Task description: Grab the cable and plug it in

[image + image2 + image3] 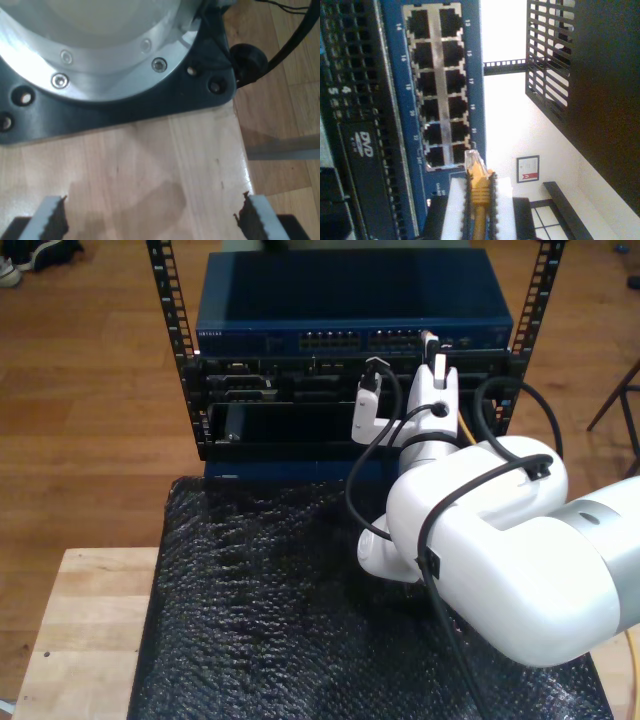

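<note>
Yellow-orange cable (pixel 479 192), clear plug forward

So the switch (pixel 355 305) sits on top in the rack (pixel 350 370), other units under it. The mat (pixel 280 610) lies on the table (pixel 85 630) in front of the rack. My second gripper (pixel 479 192) pinches the cable (pixel 479 200), its plug (pixel 474 162) right at the port block (pixel 440 85), probably just short of the end port; my first gripper (pixel 150 220) hangs over bare tabletop (pixel 150 170) beside an arm base (pixel 100 55)

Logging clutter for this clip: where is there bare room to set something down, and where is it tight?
The black mat lies bare from the rack toward the exterior view's left; so does the wooden tabletop beside it. It's crowded toward the exterior view's right: the white arm, and my second gripper holding the cable at the switch.
</note>
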Robot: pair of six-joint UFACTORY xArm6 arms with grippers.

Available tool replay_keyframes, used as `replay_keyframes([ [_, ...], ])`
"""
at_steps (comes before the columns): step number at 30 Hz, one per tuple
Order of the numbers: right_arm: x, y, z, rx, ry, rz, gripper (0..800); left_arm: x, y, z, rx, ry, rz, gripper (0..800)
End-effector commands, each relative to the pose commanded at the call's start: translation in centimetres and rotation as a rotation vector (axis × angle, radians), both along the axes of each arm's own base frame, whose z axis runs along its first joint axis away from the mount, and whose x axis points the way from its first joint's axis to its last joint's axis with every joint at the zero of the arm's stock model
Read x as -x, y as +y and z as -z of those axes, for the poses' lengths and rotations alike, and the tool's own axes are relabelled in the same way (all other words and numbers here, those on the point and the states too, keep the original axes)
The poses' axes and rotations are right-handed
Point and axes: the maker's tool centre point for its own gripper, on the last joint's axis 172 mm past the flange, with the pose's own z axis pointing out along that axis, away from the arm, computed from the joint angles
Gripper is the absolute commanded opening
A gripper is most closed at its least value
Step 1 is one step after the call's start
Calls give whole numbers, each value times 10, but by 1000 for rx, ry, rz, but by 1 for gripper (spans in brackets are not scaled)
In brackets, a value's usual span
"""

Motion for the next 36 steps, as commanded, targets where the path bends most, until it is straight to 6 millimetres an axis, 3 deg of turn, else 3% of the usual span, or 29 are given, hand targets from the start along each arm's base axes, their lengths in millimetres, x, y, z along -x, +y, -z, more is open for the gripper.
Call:
replay_keyframes([
  [36, -6, -6, 3, -4, 13, 5, 0, 0, 0, 0, 0, -1, 1, 800],
])
